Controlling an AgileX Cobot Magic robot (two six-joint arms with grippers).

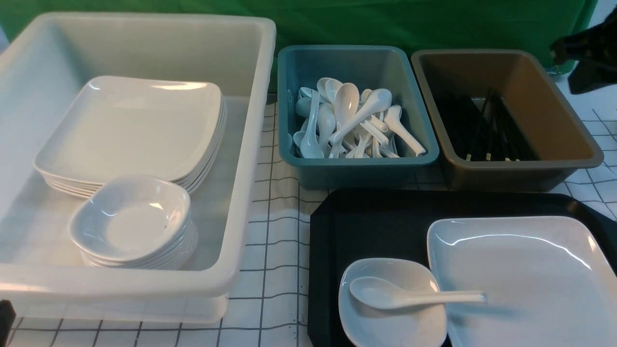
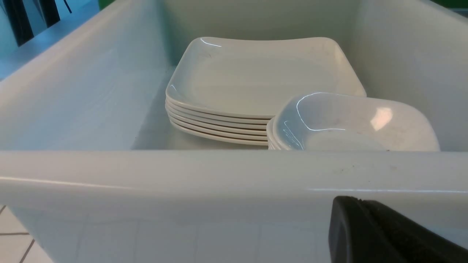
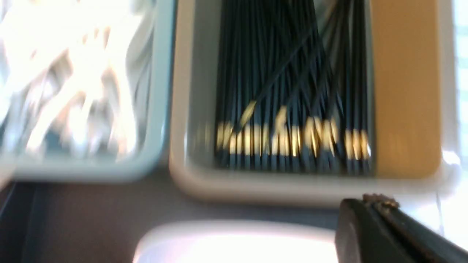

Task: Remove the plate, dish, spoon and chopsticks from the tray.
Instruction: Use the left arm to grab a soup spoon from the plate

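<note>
The black tray point(image 1: 385, 221) lies front right. On it sit the large white plate point(image 1: 525, 279) and, to its left, the small dish point(image 1: 385, 318). The white spoon point(image 1: 409, 295) lies with its bowl in the dish and its handle over the plate's rim. Black chopsticks point(image 1: 482, 127) lie in the brown tub point(image 1: 573, 125); they also show in the right wrist view as chopsticks point(image 3: 292, 109). My right gripper point(image 3: 369, 202) is shut and empty, above the tub's near rim, and the right arm point(image 1: 585, 53) shows at the far right. My left gripper point(image 2: 356, 200) is shut and empty, outside the white bin's near wall.
A large white bin point(image 1: 250, 144) at the left holds a stack of plates point(image 1: 135, 130) and a stack of small dishes point(image 1: 132, 221). A teal tub point(image 1: 429, 154) behind the tray is full of white spoons point(image 1: 347, 120). A white checked cloth point(image 1: 274, 241) covers the table.
</note>
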